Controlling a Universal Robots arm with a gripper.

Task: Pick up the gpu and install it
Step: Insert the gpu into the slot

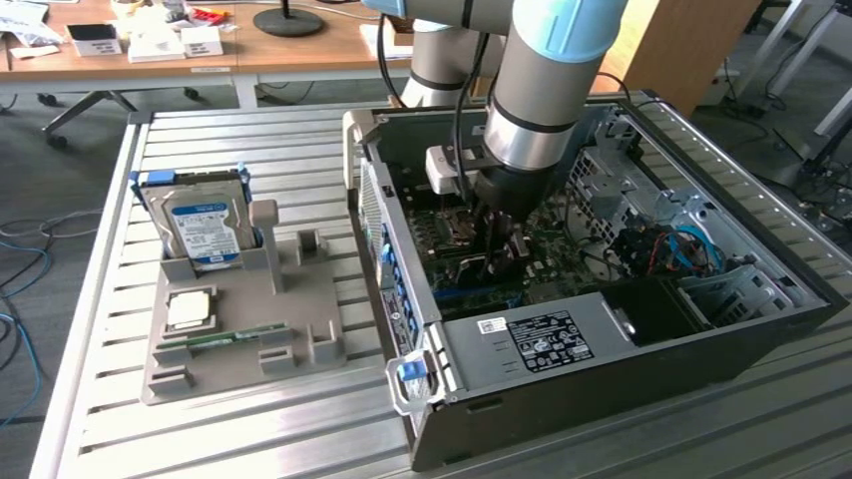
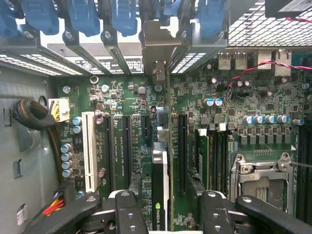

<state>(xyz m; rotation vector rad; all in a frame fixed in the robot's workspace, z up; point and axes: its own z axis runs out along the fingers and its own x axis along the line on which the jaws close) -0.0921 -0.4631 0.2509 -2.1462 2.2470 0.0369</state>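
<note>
The gpu (image 2: 161, 190) stands on edge on the green motherboard (image 2: 117, 97), in line with one of the long black slots. Its silver bracket (image 2: 160, 48) is up against the case's rear slot openings. My gripper (image 2: 165, 187) straddles the card, one dark finger (image 2: 134, 183) on each side. A thin strip of board shows between each finger and the card, so the jaws stand open around it. In the exterior view the gripper (image 1: 496, 244) reaches straight down into the open computer case (image 1: 745, 329), over the motherboard.
Blue card latches (image 2: 83, 17) line the rear of the case. A white slot (image 2: 89, 151), memory sticks (image 2: 202, 156) and the CPU socket (image 2: 263, 180) flank the card. Outside, a grey holder (image 1: 239, 329) carries a hard drive (image 1: 203, 225), a chip and a memory stick.
</note>
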